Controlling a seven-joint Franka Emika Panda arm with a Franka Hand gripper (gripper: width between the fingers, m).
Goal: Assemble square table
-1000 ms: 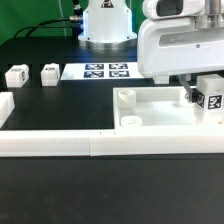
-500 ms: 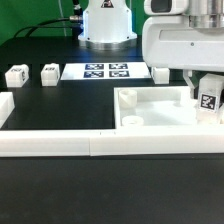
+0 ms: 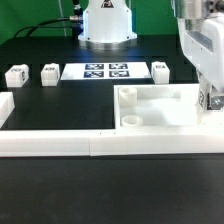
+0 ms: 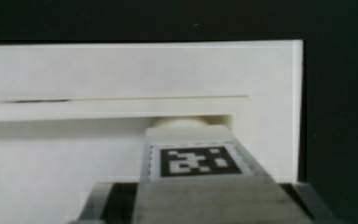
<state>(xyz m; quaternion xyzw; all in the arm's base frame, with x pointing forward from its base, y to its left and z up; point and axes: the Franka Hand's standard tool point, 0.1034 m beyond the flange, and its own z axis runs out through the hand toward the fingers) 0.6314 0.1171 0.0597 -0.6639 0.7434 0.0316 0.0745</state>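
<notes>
Change: over the last second I have watched the gripper turn in place and the jaws narrow, uncovering a spare leg (image 3: 161, 69) beside the marker board (image 3: 95, 71).
Meaning: I judge the carry toward a corner hole is over.
Pincer (image 4: 197, 205): clamped on the tagged leg (image 4: 197, 160).
Tagged leg: between the fingers, over the right end of the square tabletop (image 3: 150, 108).

The scene is lit brightly and evenly, largely from above. White plastic is washed out against the black table (image 3: 40, 200). Soft shadow is cast inside the tabletop (image 3: 160, 108) rim beside the gripper (image 3: 207, 98). The clamped leg (image 4: 197, 158) shows its marker clearly in the wrist view.
</notes>
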